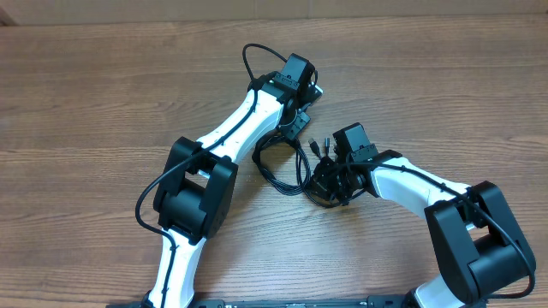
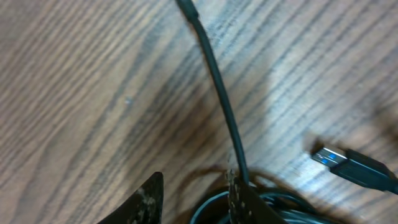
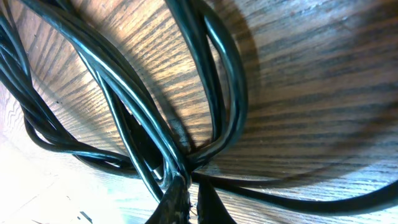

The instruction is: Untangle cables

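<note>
The cables (image 1: 282, 167) lie as a loose bundle of thin black loops on the wooden table, between the two arms. Two plug ends stick up to the right of it. In the left wrist view my left gripper (image 2: 194, 177) is open above the bundle's top. One cord (image 2: 221, 99) runs past the outer side of its right finger (image 2: 239, 199). A blue-tipped plug (image 2: 329, 155) lies to the right. My right gripper (image 3: 194, 186) is shut on several strands of the cables (image 3: 155, 124) where they cross. Overhead it sits at the bundle's right edge (image 1: 330, 184).
The thicker black wire (image 1: 257, 56) of the left arm loops above its wrist. The white left arm (image 1: 231, 128) slants in from the lower left, and the right arm (image 1: 411, 184) comes in from the lower right. Bare wood table (image 1: 103, 94) surrounds the bundle.
</note>
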Robot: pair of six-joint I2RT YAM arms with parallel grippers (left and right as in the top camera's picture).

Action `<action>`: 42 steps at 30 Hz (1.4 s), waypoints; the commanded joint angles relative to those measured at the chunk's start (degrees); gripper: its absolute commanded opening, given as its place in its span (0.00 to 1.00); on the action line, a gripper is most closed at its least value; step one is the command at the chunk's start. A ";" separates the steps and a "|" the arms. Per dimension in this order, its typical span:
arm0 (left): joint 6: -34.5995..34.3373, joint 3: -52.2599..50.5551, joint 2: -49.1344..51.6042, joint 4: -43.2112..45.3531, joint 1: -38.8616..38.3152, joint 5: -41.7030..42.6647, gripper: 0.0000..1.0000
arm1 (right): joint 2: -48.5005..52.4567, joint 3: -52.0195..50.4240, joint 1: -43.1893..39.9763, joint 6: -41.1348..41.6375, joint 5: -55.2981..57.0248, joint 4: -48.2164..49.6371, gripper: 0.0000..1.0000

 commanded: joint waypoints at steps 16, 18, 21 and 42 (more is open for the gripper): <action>2.51 -0.90 0.55 -0.92 0.28 -2.19 0.34 | 0.83 -0.85 0.35 -0.37 1.60 -0.26 0.05; 1.68 -0.83 0.55 -1.05 0.74 -2.38 0.35 | 0.83 -0.85 0.35 -0.37 1.60 -0.28 0.05; 0.68 -0.83 0.55 -2.47 1.27 -2.40 0.35 | 0.83 -0.85 0.35 -0.37 1.62 -0.31 0.05; 0.66 -5.03 0.68 -2.78 1.05 0.22 0.38 | 0.83 -0.85 0.35 -0.37 1.62 -0.26 0.05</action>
